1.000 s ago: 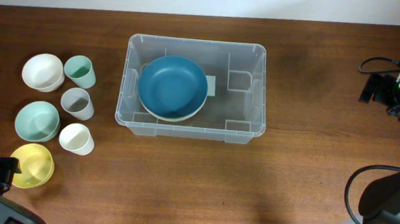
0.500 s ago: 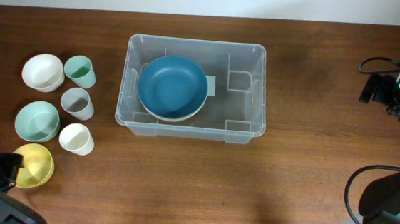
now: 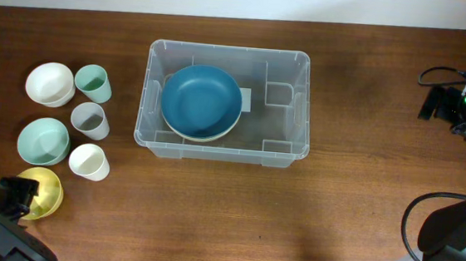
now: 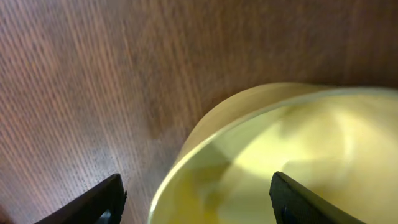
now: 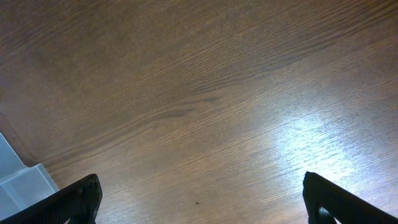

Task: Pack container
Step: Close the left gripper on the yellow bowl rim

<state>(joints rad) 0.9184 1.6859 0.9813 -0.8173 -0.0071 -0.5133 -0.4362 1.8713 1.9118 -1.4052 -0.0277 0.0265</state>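
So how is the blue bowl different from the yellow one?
The blue bowl sits inside the clear container; the yellow bowl sits on the table, outside it. The blue bowl is clearly wider than the yellow bowl. The yellow bowl has the left arm's jaws open astride its rim; no arm is near the blue bowl. Both are round, upright and empty.

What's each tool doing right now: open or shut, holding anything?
Left tool: open, astride the yellow bowl rim, not gripping it.
Right tool: open, empty, over the table.
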